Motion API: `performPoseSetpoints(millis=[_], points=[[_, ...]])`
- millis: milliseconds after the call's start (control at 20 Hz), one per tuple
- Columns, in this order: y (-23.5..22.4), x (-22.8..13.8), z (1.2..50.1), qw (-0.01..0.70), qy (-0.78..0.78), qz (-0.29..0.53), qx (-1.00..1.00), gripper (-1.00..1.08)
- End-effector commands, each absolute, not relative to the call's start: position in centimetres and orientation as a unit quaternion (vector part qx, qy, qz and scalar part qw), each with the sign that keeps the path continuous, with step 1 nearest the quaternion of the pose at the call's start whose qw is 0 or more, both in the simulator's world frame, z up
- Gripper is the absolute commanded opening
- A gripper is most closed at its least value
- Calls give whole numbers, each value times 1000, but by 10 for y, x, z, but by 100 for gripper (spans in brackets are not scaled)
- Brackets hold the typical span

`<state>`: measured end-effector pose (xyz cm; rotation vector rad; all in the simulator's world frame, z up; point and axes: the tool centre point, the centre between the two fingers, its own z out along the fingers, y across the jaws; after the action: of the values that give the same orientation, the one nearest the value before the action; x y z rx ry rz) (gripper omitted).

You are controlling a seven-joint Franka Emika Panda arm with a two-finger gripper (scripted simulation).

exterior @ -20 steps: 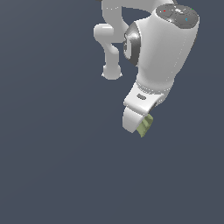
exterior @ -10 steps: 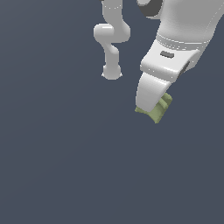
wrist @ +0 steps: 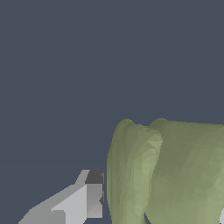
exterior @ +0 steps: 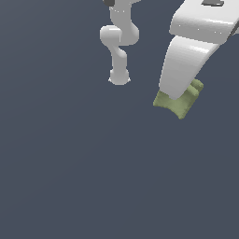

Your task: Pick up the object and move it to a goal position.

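Note:
The object [exterior: 179,103] is an olive-green lumpy item with curved ridged lobes, hanging in the air at the exterior view's upper right. My white gripper [exterior: 177,95] is shut on it from above, and its body hides the object's upper part. In the wrist view the object [wrist: 168,173] fills much of the picture, with one grey fingertip [wrist: 89,199] pressed against its side. The other finger barely shows at the picture's edge.
The arm's base and lower links [exterior: 119,42] stand at the back, to the exterior view's left of the gripper. A plain dark grey floor [exterior: 70,163] lies below.
The gripper has carried the object upward and toward the exterior view's right, closer to the camera. The grip on it has held.

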<state>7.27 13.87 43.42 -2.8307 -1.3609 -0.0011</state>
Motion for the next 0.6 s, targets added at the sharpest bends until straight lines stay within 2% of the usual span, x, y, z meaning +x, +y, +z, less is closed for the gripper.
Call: performPoseSetpoints(millis=[0, 550], points=[[141, 74, 445, 0, -433, 0, -901, -100], [146, 77, 469, 0, -433, 0, -901, -100]])
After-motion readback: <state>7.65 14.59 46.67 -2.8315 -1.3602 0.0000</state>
